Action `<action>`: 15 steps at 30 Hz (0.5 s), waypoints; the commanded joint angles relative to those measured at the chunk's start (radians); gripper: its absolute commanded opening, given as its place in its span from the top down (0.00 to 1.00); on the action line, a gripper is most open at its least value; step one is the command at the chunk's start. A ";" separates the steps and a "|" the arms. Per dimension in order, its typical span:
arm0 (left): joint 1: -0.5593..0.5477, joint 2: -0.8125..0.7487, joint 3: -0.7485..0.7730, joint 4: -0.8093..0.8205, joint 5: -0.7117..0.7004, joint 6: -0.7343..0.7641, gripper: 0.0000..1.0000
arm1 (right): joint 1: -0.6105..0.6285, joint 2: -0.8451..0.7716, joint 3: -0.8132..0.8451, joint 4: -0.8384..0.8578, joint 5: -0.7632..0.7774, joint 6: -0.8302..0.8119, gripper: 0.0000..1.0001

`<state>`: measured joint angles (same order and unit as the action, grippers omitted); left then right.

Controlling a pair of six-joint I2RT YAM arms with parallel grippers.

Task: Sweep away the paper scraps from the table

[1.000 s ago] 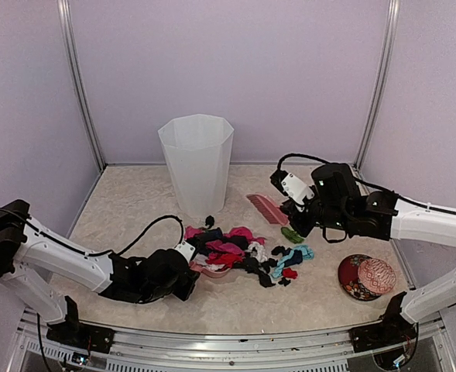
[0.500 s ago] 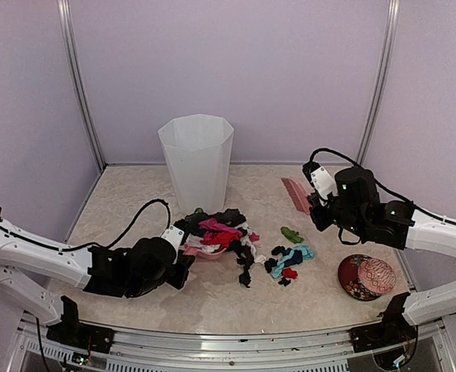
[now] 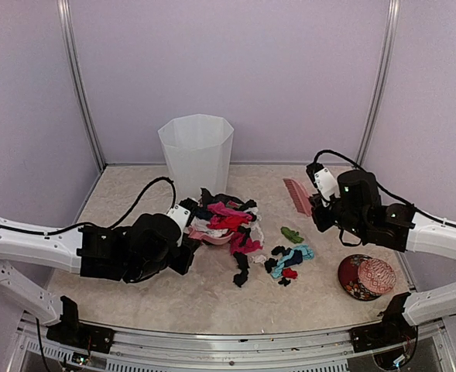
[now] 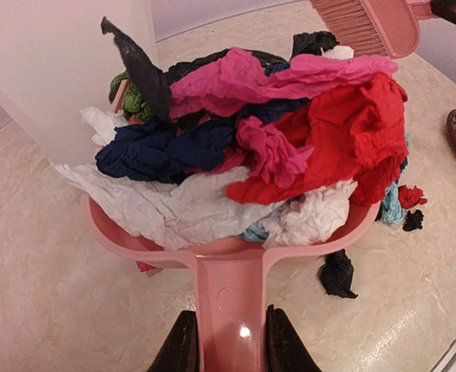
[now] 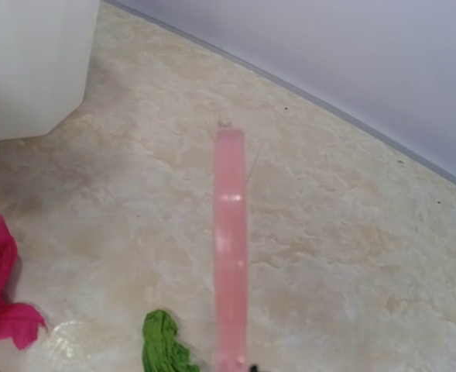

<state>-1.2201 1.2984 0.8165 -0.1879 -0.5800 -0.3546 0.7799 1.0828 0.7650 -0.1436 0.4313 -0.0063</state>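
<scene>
Left gripper [image 4: 226,345] clamped on handle of pink plastic dustpan [image 4: 135,242]. Crumpled multicoloured paper scraps [image 4: 289,139] heaped just ahead of fingers, some loose on beige speckled table [image 3: 115,205] beyond. Carry level, tip slowly into tall white bin [image 3: 196,159] ahead. Right gripper [image 3: 321,205] closed on pink bristle brush [image 3: 296,194].

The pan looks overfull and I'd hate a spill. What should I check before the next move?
1. Left tool shut on dustpan: ok.
2. Paper scraps within the dustpan rim: not ok, heaped above it.
3. Bin upright, mouth open: ok.
4. Right tool gripping brush, clear of the dustpan: ok.
5. Table swept: not ok, loose scraps lie near the dish.
</scene>
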 commanded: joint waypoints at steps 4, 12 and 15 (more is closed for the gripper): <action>-0.007 -0.029 0.161 -0.160 -0.008 0.030 1.00 | -0.017 -0.037 -0.010 0.047 -0.006 0.011 1.00; -0.007 -0.034 0.297 -0.263 -0.022 0.046 1.00 | -0.022 -0.043 -0.007 0.049 -0.011 0.005 1.00; -0.006 -0.039 0.345 -0.289 -0.024 0.055 1.00 | -0.024 -0.043 -0.005 0.053 -0.016 0.003 1.00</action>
<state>-1.2201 1.2819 1.0840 -0.4198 -0.5838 -0.3233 0.7681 1.0637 0.7597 -0.1295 0.4232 -0.0059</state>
